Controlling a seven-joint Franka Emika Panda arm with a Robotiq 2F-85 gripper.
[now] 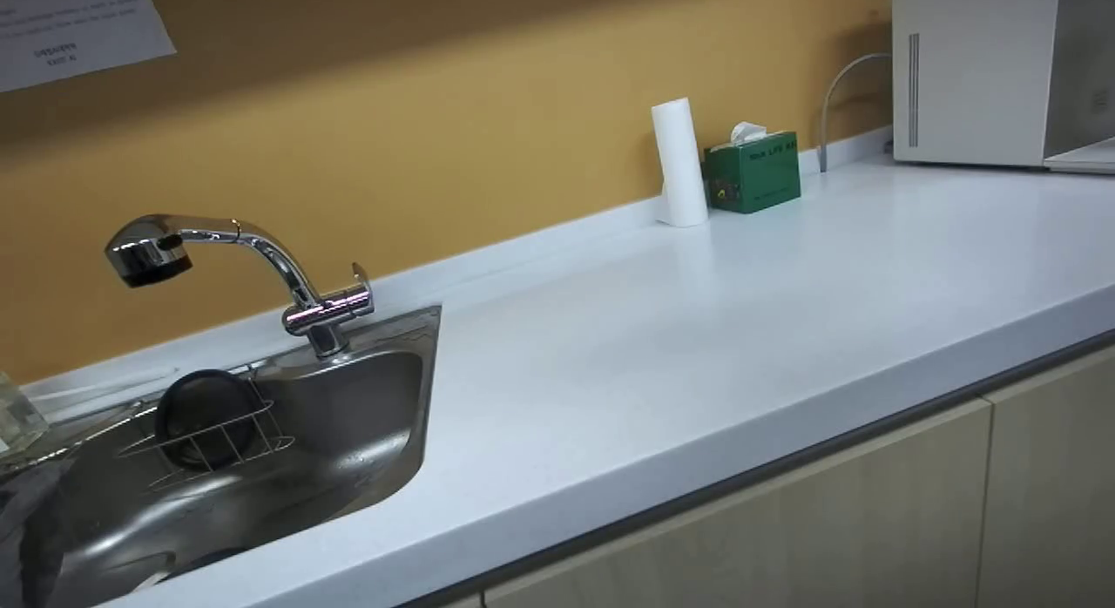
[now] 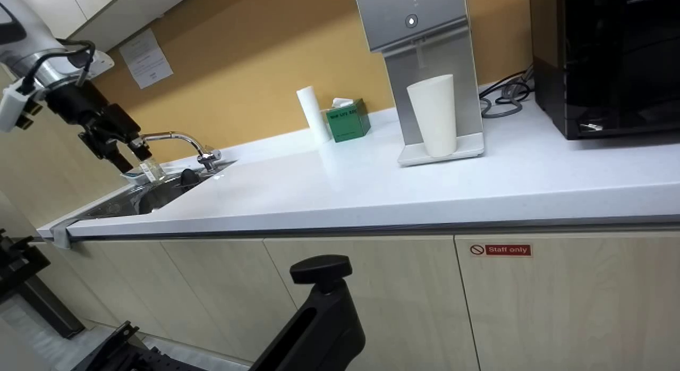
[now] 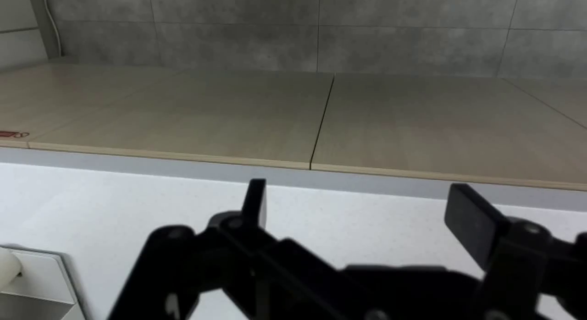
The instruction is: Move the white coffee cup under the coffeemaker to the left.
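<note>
Nearest in the wrist view, the black two-fingered gripper (image 3: 357, 191), fingers spread and empty, hangs well apart from the tall grey-and-white boxy coffeemaker (image 2: 446, 57). Farther off, the plain white cylindrical coffee cup (image 2: 433, 116) stands upright on the coffeemaker's flat pale tray (image 2: 470, 144). For the reach, I'd come in from the coffeemaker's front, straddle the cup at mid-height, squeeze lightly (it could be thin-walled), then lift it off the tray before going left, clear of the green cardboard tissue box (image 2: 348, 121) set back to the coffeemaker's left.
</note>
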